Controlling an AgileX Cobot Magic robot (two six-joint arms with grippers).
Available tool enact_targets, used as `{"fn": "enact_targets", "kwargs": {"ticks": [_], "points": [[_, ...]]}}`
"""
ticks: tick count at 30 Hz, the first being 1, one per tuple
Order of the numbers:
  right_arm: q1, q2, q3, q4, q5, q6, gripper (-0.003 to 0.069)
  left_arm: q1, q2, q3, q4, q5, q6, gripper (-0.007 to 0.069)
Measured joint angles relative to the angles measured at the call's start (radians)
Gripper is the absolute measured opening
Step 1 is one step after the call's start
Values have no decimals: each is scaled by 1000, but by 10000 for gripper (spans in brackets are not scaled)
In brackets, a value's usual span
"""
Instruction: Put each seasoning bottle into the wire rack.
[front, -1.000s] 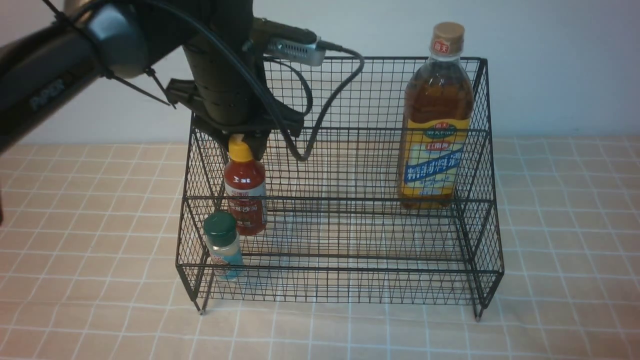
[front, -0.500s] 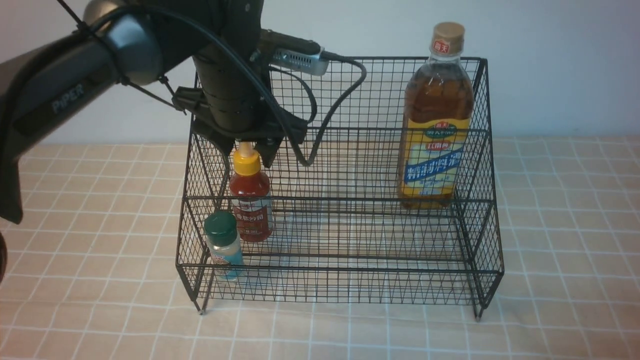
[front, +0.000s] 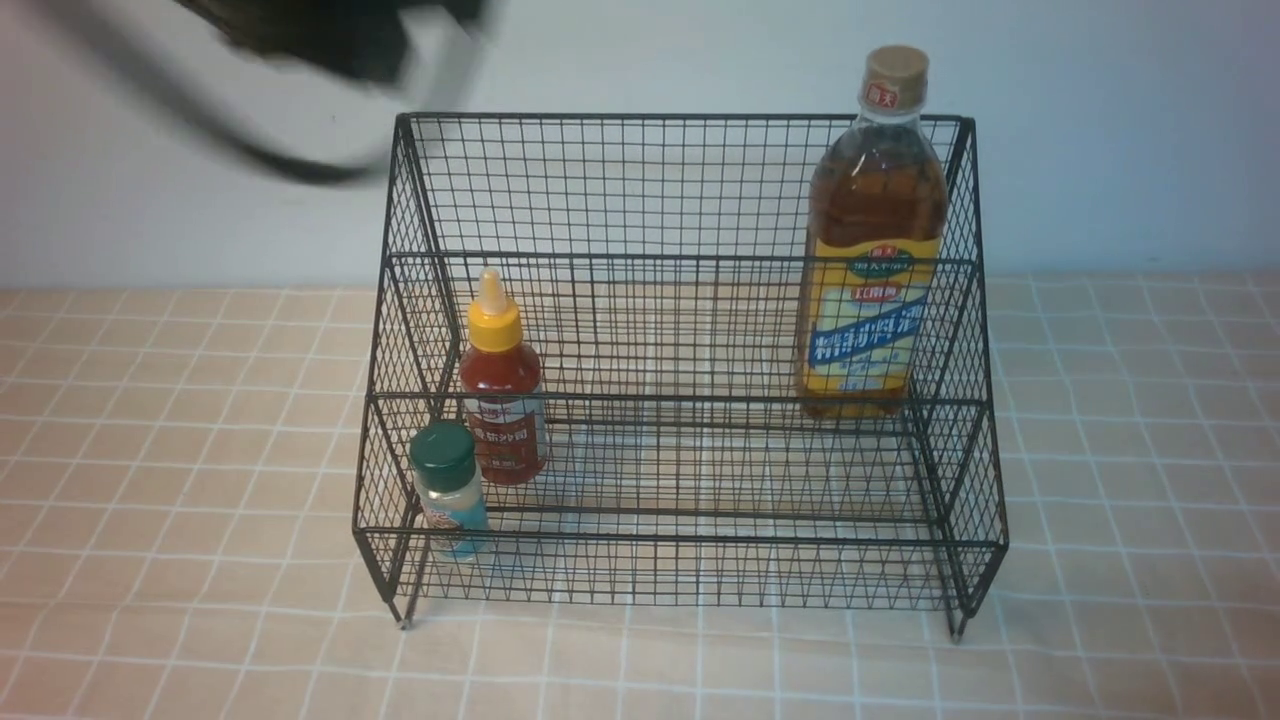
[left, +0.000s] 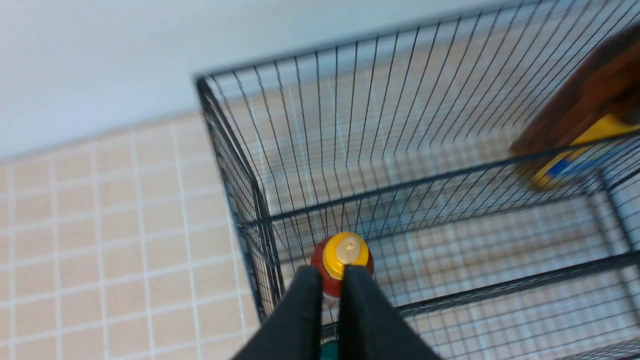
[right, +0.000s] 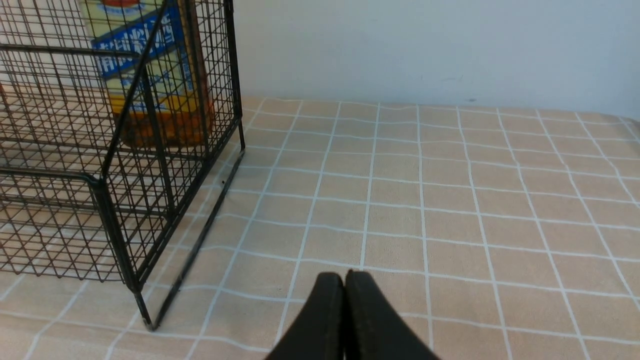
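- one black wire rack (front: 680, 330) stood on the checked tablecloth, with three stepped tiers.
- three seasoning bottles were in it, each of a different kind.
- one tall amber-liquid bottle (front: 872, 240) with a yellow-blue label and tan cap.
- one small red sauce bottle (front: 500, 385) with a yellow nozzle.
- one tiny clear shaker (front: 447, 487) with a green cap.
- two of the rack's short front legs showed in the front view.
- one checked tablecloth (front: 180, 400) covered the table.
- two black grippers showed, one in each wrist view: the left gripper (left: 327, 275) and the right gripper (right: 344, 280).
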Motion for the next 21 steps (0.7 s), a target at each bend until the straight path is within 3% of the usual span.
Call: {"fn": "enact_targets", "kwargs": {"ticks": [6, 15, 21], "points": [[0, 0, 0, 0, 0, 0, -14, 0, -197, 61, 42, 5, 5, -7], [0, 0, 0, 0, 0, 0, -14, 0, -529, 467, 51, -27, 7, -7], [0, 0, 0, 0, 0, 0, -14, 0, -602, 562, 51, -24, 8, -7]]}}
